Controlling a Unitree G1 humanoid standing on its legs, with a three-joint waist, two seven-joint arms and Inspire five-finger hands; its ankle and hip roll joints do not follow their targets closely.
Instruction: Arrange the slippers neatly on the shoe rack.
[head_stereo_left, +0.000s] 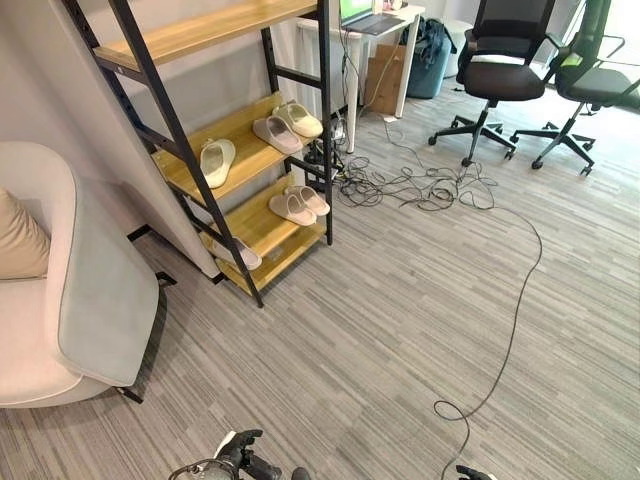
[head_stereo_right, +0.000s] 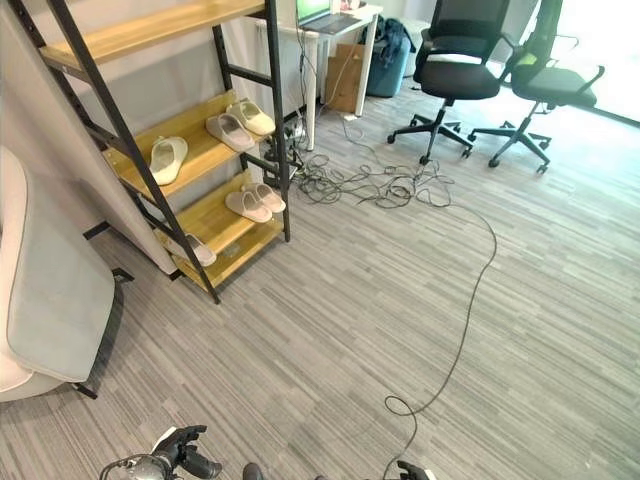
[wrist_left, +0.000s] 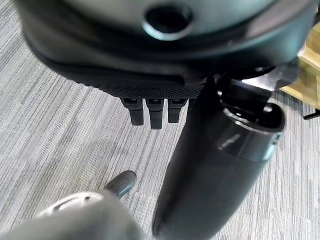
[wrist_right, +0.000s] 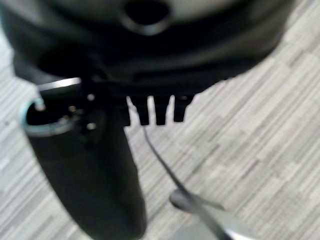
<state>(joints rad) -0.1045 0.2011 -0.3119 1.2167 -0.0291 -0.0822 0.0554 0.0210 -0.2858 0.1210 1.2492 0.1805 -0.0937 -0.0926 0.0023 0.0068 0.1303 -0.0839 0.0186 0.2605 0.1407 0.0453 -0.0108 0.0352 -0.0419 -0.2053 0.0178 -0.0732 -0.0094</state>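
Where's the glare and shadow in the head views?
Right eye view: daylight glares off the floor behind the office chairs. Left eye view: the armchair throws a dark shadow beside it; the slippers on the shoe rack are evenly lit, no glare.

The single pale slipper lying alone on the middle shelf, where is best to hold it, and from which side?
Probably grip the single slipper by its closed toe upper, reaching in from the rack's open front; it lies apart from the pair beside it, sole down.
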